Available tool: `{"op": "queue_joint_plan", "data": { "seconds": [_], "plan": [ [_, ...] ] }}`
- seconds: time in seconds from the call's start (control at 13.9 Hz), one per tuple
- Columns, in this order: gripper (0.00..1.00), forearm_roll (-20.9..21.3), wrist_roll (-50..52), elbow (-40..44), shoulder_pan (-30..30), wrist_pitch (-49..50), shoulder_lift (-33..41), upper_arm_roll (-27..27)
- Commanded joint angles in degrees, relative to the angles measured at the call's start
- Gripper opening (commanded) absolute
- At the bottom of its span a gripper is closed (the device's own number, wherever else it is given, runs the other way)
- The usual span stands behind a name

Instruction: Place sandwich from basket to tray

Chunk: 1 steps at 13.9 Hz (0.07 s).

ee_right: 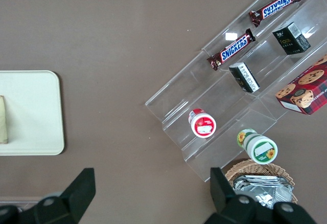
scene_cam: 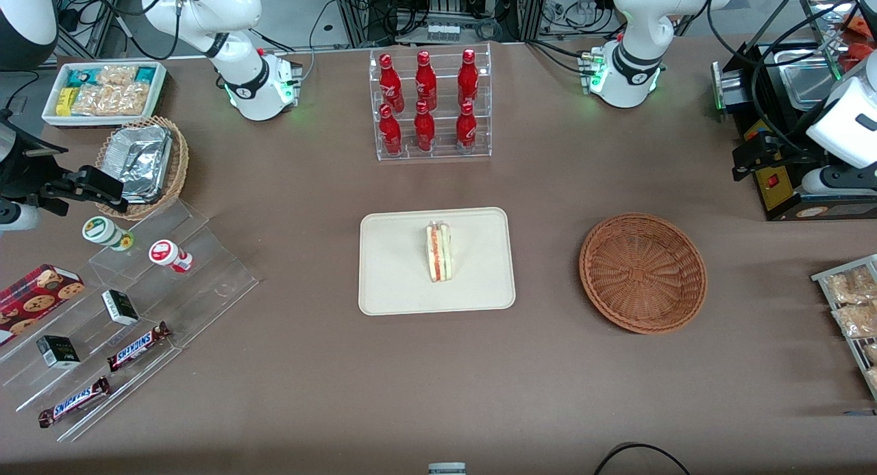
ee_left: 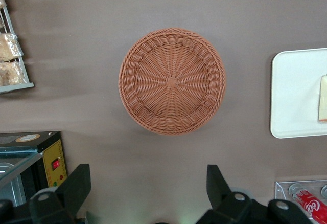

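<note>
Hovering open hand [ee_left: 148, 193] above basket [ee_left: 172, 81], sandwich [scene_cam: 438, 251] on tray [scene_cam: 397, 269]

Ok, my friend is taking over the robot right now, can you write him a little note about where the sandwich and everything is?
Gripper: open, holding nothing, up above the table over the basket.
Sandwich: already on the tray, standing on edge near the tray's middle.
Basket: empty, sitting on the table beside the tray, toward the working arm's end.
Done: the sandwich has gone from basket to tray and been let go.
Left: nothing for the sandwich itself; as far as I can judge, only parking the arm remains.
</note>
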<state>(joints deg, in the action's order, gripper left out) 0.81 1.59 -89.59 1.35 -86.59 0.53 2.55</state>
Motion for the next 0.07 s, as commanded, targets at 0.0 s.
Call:
{"op": "queue_joint_plan", "data": {
  "seconds": [0.0],
  "plan": [
    [1.00, 0.68, 1.58, 1.44, 1.11, 0.46, -0.62, -0.62]
  ]
}}
